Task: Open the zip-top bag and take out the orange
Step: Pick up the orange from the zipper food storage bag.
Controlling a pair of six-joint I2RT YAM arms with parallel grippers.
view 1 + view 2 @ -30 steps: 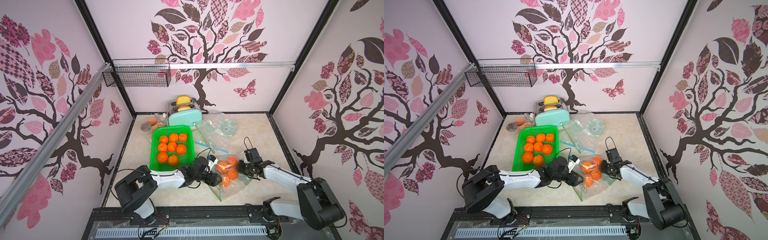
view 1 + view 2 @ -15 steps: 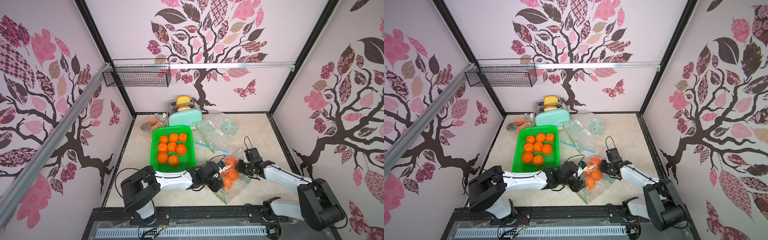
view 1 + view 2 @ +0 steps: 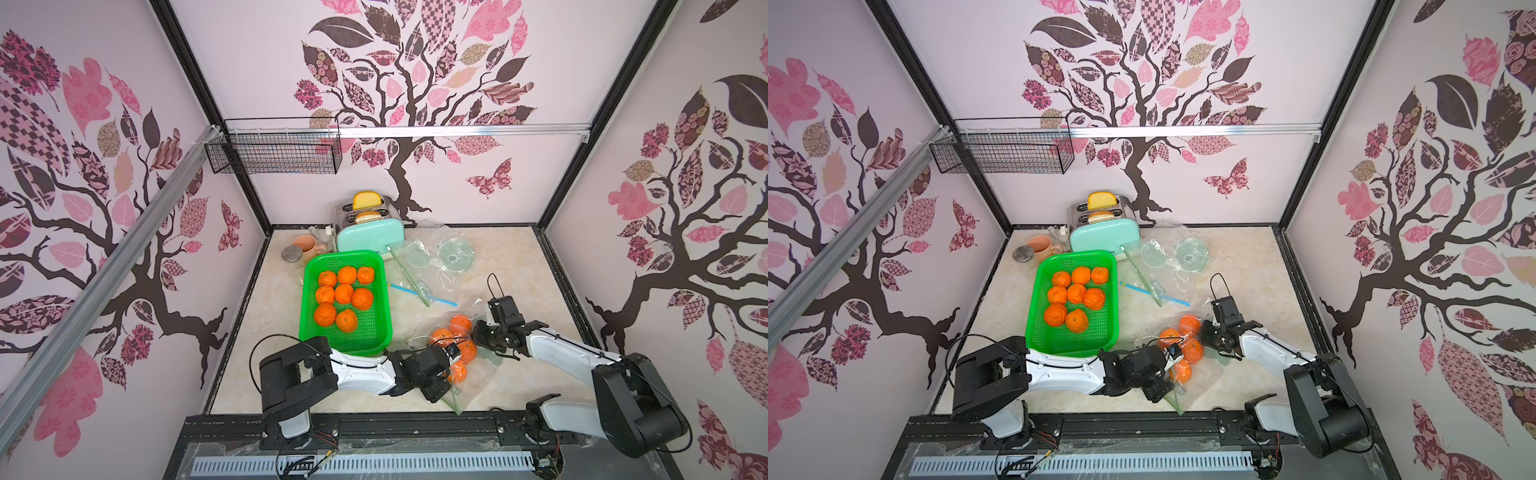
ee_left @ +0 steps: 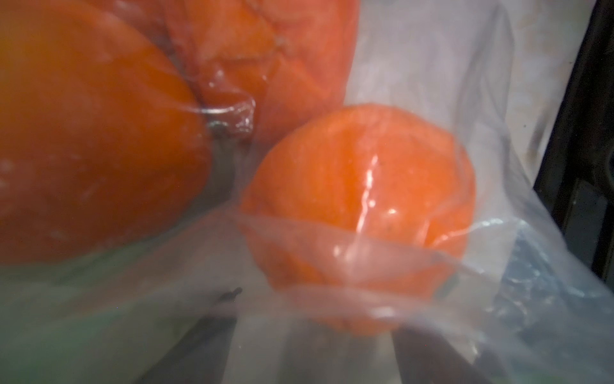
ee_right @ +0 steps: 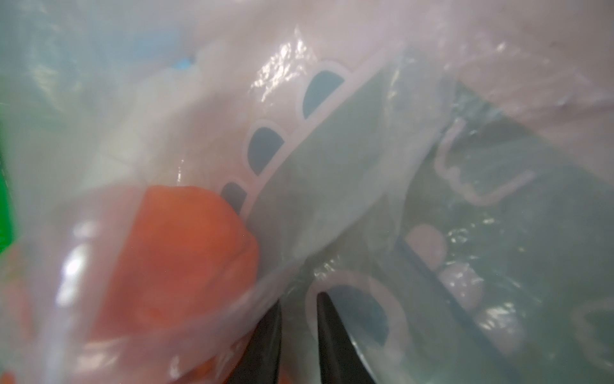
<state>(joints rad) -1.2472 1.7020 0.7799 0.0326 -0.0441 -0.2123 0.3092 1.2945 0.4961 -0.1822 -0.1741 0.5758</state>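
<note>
One green basket held eight loose oranges. The left jaws stood spread at the front zip-top bag, four bagged oranges inside; whether the right jaws pinched it was unclear. Marbled surface, tree-patterned walls.

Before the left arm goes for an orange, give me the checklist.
1. Zip-top bag mouth open: cannot tell, film blurs both wrist views.
2. Left fingers spread: ok.
3. Orange ahead of left fingers: ok.
4. Path to it free of plastic: not ok, a fold crosses it.
5. Right fingers gripping the bag: cannot tell.
6. Green basket has bare room: ok.
</note>
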